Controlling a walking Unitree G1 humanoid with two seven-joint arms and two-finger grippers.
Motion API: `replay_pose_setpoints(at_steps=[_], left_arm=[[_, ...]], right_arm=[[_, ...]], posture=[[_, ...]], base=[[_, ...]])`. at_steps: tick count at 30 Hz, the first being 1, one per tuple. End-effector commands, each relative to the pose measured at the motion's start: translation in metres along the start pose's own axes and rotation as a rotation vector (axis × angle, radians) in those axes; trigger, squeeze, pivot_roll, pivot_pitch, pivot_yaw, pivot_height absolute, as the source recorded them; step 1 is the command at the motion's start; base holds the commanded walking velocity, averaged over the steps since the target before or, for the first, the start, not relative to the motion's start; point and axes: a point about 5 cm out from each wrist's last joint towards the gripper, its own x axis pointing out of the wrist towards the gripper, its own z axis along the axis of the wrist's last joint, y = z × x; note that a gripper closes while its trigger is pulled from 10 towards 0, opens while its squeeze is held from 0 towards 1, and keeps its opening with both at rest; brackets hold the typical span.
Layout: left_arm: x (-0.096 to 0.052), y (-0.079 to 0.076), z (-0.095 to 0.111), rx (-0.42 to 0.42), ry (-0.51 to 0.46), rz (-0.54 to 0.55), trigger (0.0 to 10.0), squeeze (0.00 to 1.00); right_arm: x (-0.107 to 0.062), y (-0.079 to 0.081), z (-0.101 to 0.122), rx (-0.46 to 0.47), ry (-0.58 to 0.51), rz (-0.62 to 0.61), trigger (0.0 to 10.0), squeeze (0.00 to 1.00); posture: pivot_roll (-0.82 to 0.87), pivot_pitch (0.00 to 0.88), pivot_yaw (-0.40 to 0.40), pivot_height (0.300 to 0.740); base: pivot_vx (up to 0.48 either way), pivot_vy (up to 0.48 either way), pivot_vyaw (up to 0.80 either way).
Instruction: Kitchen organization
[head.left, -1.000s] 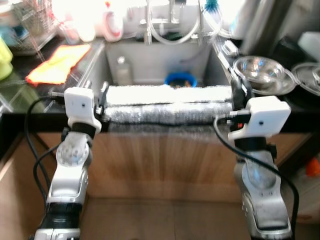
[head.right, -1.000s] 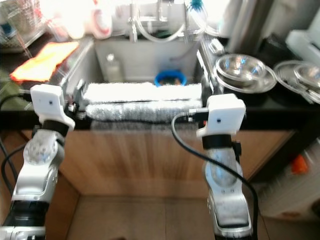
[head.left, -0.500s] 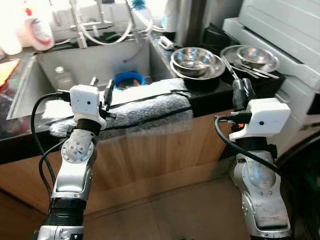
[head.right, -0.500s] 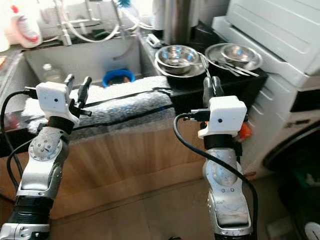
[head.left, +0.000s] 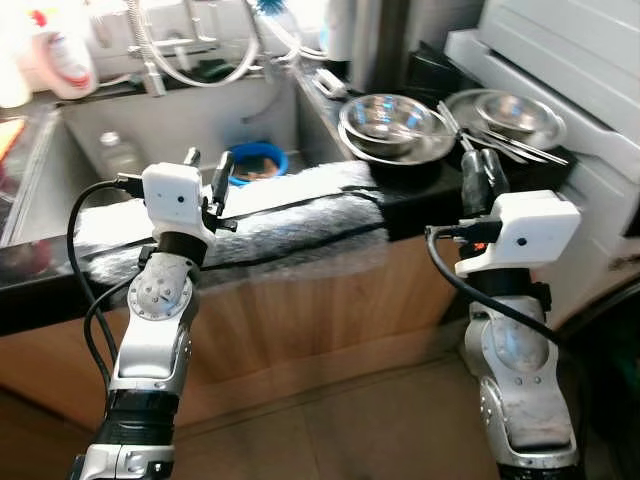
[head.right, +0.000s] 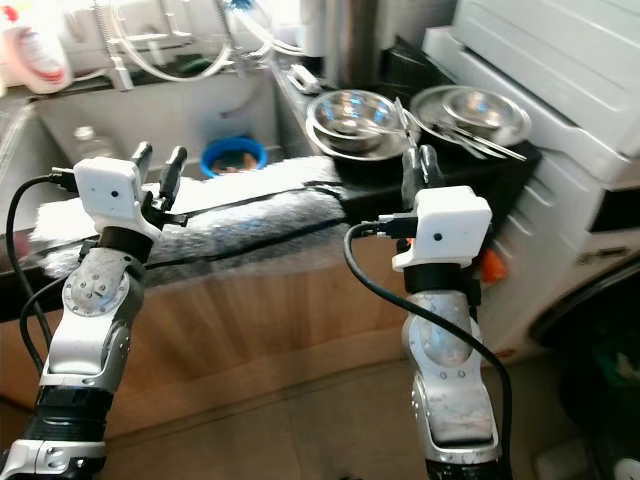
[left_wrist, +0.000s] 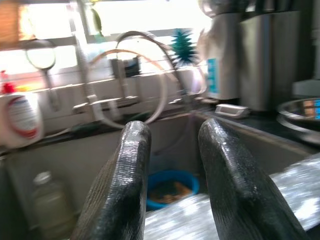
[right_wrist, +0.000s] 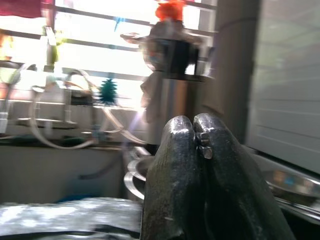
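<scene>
My left gripper (head.left: 207, 170): fingers spread apart with a clear gap between them, holding nothing; it sits left of centre in the head views, raised over the near edge of the counter.
My right gripper (head.left: 479, 172): fingers pressed together, a thin metal utensil held between them; it sits right of centre, in front of the dark counter section.
Silvery mat (head.left: 290, 205): lies across the front of the sink and droops a little over the counter edge, centre of the frame, just beyond my left gripper; not in my grasp.
Sink (head.left: 150, 130): upper left, with a blue bowl (head.left: 254, 160) low in the basin behind the mat and a clear bottle (head.left: 115, 155) standing to its left.
Steel bowls (head.left: 392, 122): stacked on the counter, upper centre-right, with a second steel dish (head.left: 505, 113) and utensils beside it further right.
White appliance (head.left: 560, 60): upper right corner.
Done so far: I judge very little is settled; only my left hand is empty.
Left to do: the bowls, the dish, the blue bowl and the mat all look unsorted, so I take the organizing to be at an early stage.
Next need: I would guess a choice of which item to reach for next.
</scene>
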Motion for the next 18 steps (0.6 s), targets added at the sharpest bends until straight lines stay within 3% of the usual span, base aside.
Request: replay_pose_setpoints(at_steps=[1, 4, 8, 18], left_arm=[[-0.0003, 0.0036, -0.0004, -0.001, 0.009, 0.009, 10.0, 0.00], [-0.0004, 0.0038, -0.0003, -0.001, 0.009, 0.010, 10.0, 0.00], [0.0001, 0.0048, 0.0010, 0.000, 0.004, 0.012, 10.0, 0.00], [0.0022, -0.0002, 0.0070, -0.010, -0.027, -0.008, 10.0, 0.00]], right_arm=[[0.0005, 0.0045, 0.0020, 0.023, -0.011, 0.012, 10.0, 0.00], [0.0007, 0.0052, 0.0017, 0.025, -0.010, 0.014, 10.0, 0.00], [0.0011, 0.0067, 0.0011, 0.026, -0.008, 0.015, 10.0, 0.00], [0.0013, 0.0075, 0.0020, 0.029, -0.022, 0.011, 10.0, 0.00]], posture=[[-0.01, 0.085, 0.035, 0.740], [-0.01, 0.087, 0.035, 0.740], [-0.01, 0.089, 0.038, 0.740], [-0.01, 0.089, 0.041, 0.740]], base=[[0.000, 0.480, 0.00], [0.000, 0.480, 0.00], [0.000, 0.437, -0.72], [0.000, 0.000, 0.00]])
